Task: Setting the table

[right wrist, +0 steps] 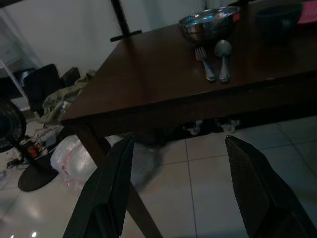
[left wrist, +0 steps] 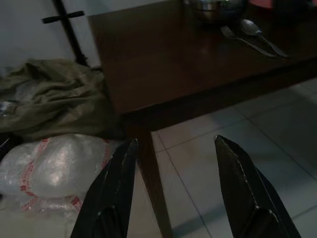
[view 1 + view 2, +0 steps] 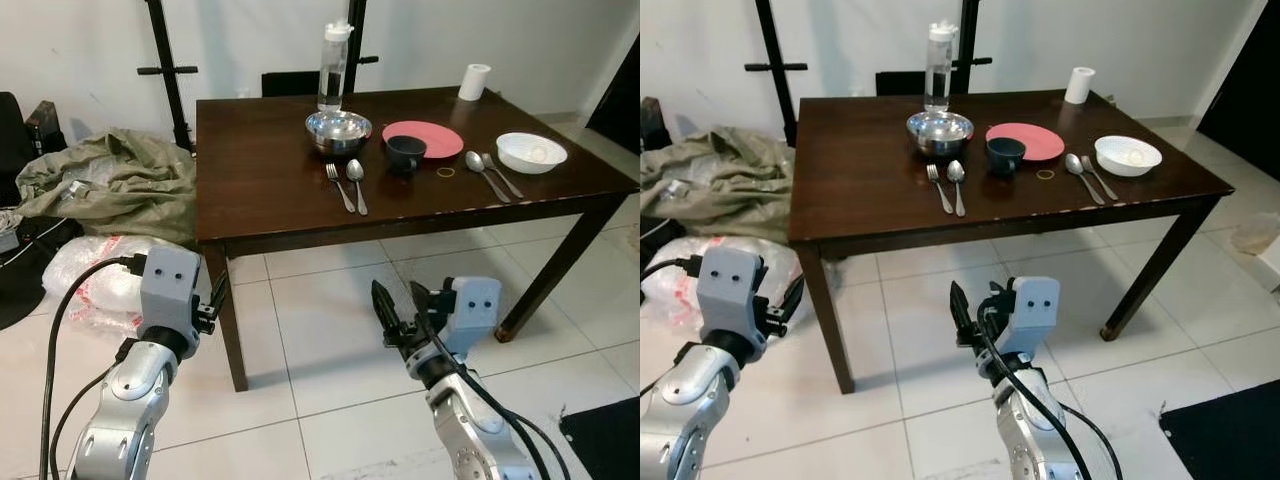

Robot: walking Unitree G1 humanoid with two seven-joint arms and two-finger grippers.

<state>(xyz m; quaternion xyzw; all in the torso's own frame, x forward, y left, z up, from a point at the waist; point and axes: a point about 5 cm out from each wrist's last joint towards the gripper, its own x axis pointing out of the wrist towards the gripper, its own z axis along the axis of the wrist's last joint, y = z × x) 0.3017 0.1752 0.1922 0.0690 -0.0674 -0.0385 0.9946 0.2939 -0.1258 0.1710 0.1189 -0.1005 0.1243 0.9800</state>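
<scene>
Left gripper (image 2: 171,188): jaws held apart, nothing between them; carried low over the tiled floor, short of the table's near left corner. Right gripper (image 1: 178,191): jaws likewise apart and empty; carried low before the table's near edge, well apart from everything on it.

Table (image 3: 260,170): dark wood. Items laid on it, left to right:
- Steel bowl (image 3: 338,130), with a clear water bottle (image 3: 332,68) just behind it.
- Fork (image 3: 340,186) and spoon (image 3: 356,183), side by side, just before the steel bowl.
- Red plate (image 3: 430,135), with a dark cup (image 3: 406,153) at its near left edge.
- Small ring (image 3: 445,172), near the cup; its nature cannot be told.
- Second cutlery pair (image 3: 488,172), beside a white bowl (image 3: 531,152).
- Paper roll (image 3: 474,82), at the far edge.

Progress, as judged: the tableware is spread over the middle and right, not arranged into places. Nothing is held, so the setting is judged largely still to be done.
</scene>
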